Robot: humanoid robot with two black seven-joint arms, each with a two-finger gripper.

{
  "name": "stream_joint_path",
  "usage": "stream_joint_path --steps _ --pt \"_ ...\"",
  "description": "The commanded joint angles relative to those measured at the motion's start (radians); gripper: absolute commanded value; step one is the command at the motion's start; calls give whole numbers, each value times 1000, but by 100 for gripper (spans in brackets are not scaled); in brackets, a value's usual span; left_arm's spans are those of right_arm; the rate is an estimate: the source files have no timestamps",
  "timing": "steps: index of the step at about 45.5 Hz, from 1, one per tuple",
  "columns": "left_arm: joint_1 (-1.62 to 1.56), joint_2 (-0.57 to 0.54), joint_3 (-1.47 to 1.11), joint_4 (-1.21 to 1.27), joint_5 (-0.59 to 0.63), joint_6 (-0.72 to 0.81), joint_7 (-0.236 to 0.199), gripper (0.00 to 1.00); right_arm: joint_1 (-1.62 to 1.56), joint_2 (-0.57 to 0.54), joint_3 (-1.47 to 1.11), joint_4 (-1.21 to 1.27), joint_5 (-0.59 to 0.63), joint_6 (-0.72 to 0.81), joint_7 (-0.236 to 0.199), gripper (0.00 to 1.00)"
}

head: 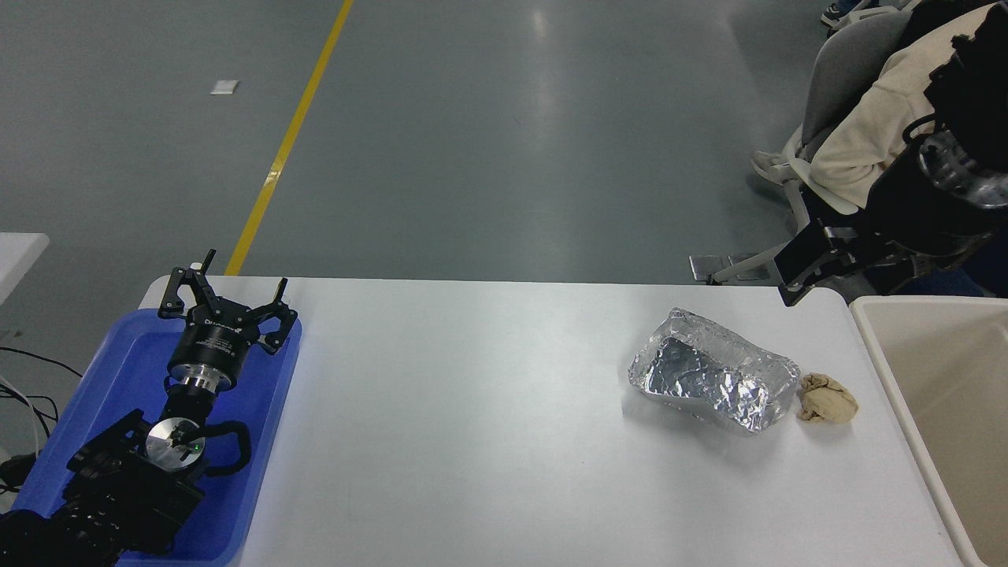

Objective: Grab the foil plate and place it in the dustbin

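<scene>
The foil plate (713,382), a shiny crumpled silver tray, lies on the white table (472,433) at the right. The cream-beige dustbin (894,378) stands at the table's right edge, just right of the plate. My right gripper (797,282) hangs above the table's far right corner, up and to the right of the plate, apart from it and beside the bin's far corner. It holds nothing that I can see. My left gripper (224,303) is open and empty, parked over the blue tray at the lower left.
A small tan paper wad (827,399) lies between the foil plate and the dustbin, close to the plate. The blue plastic tray (276,409) sits at the table's left edge. A grey chair (843,71) with a cream garment stands behind the far right corner.
</scene>
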Motion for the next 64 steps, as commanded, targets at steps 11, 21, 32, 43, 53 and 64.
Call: stream_joint_path --steps 11,21,32,43,53,64 --pt "-2 2 63 0 -1 0 -9 100 3 -12 2 0 0 0 0 100" --pt "-2 2 63 0 -3 0 -10 100 3 -8 2 -1 0 0 0 100" --pt "-2 2 64 0 -3 0 -10 100 0 -12 2 -1 0 0 0 100" --pt "-2 2 64 0 -3 0 -10 100 -5 -13 0 -1 -2 0 0 100" --pt "-2 2 63 0 -4 0 -10 100 -5 -13 0 -1 0 0 0 100" --pt "-2 2 63 0 -4 0 -12 100 -14 -12 11 0 52 0 2 100"
